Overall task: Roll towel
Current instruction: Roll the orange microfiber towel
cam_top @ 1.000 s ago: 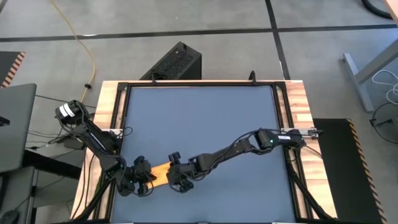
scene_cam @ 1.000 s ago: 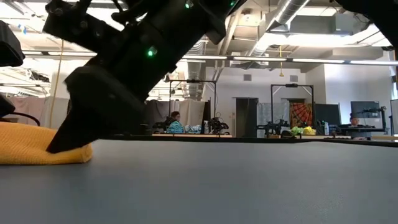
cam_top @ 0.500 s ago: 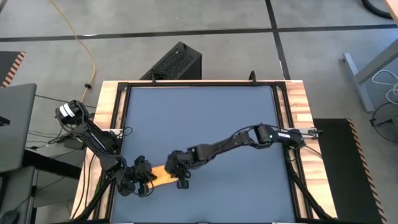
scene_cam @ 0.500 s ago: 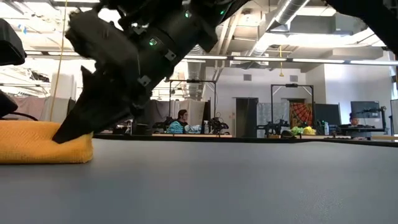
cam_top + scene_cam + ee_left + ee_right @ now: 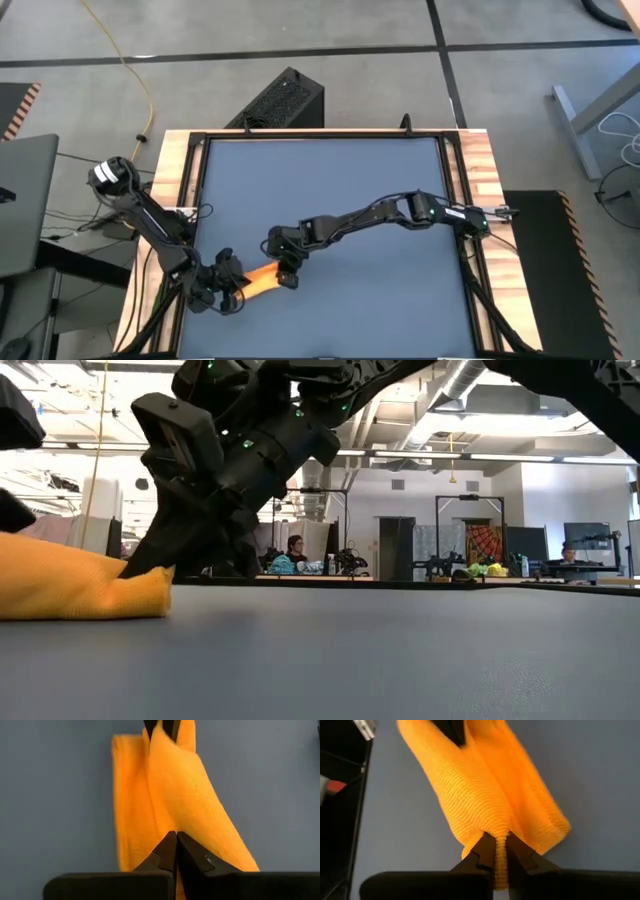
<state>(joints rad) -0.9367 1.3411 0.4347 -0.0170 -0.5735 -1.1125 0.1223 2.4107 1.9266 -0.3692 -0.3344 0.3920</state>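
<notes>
The towel [image 5: 262, 280], a bright yellow-orange cloth, lies bunched into a narrow strip on the dark mat near the table's near-left corner. In the low view the towel [image 5: 80, 588] rests on the mat as a low hump. My left gripper [image 5: 232, 287] is shut on its left end. My right gripper [image 5: 285, 277] is shut on its right end. Each wrist view shows the other gripper's tip at the cloth's far end. My left gripper pinches the towel's left end [image 5: 172, 827] between its two fingers, coming slanting down from the table's left. The cloth rises in a ridge from the fingers and lies on the mat beyond them. My right gripper pinches a narrow fold at the towel's right end [image 5: 496, 834] between its two fingers, slanting down from the table's right. Several layers are gathered there. The rest of the towel [image 5: 470, 785] lies on the mat, humped toward the other gripper.
The dark mat [image 5: 330, 190] has free room toward the far and right sides. Black frame rails and wooden edges [image 5: 475, 180] border it. A black box [image 5: 283, 100] stands on the floor beyond the far edge, and a laptop [image 5: 25, 200] is off to the left.
My right gripper has rolled about its own line, moved a little toward the far edge onto the towel's right end, and shut on it. The towel, a narrow strip before, is still bunched between the two grippers.
</notes>
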